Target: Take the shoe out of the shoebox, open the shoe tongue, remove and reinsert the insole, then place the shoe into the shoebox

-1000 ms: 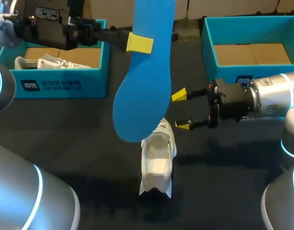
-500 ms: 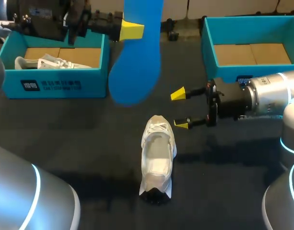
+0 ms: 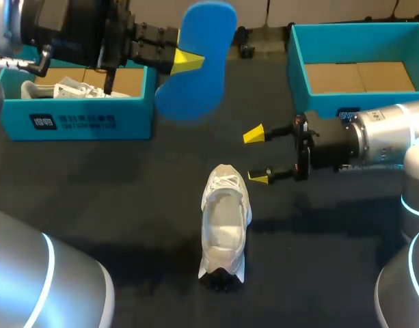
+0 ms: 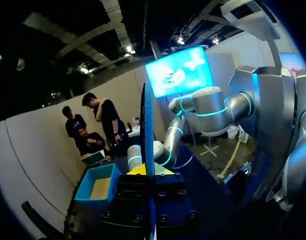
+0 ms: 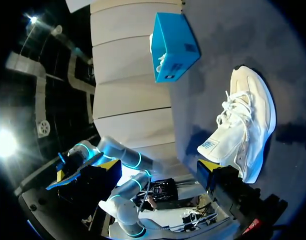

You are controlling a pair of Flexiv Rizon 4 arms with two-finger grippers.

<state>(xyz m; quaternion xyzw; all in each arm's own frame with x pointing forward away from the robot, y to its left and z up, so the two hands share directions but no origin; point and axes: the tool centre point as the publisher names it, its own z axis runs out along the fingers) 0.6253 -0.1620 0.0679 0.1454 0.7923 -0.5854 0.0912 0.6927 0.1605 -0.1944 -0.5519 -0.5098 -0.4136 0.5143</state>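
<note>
- The left tool is clenched on the blue insole, which it holds in the air at 11 o'clock on the table. In the left wrist view the insole stands edge-on between the fingers.
- The shoe lies mid-table at about 5 o'clock from the insole and well apart from it. Its long axis runs 12 to 6 o'clock, with the laced end at 12 and the opening facing up.
- The insole points up and away, so its long axis does not line up with the shoe's. Judged from this, reinserting it calls for swinging it back down over the opening.
- The right tool is released, with its tips spread and nothing between them. It is just beside the shoe's laced end at 2 o'clock, so it is the nearer arm. In its own view the shoe lies just ahead.
- Against a second ago, the insole's lower end no longer overlaps the shoe. The left arm has lowered it a little and drawn it toward 11 o'clock.
- The shoe and the right tool have hardly shifted.
</note>
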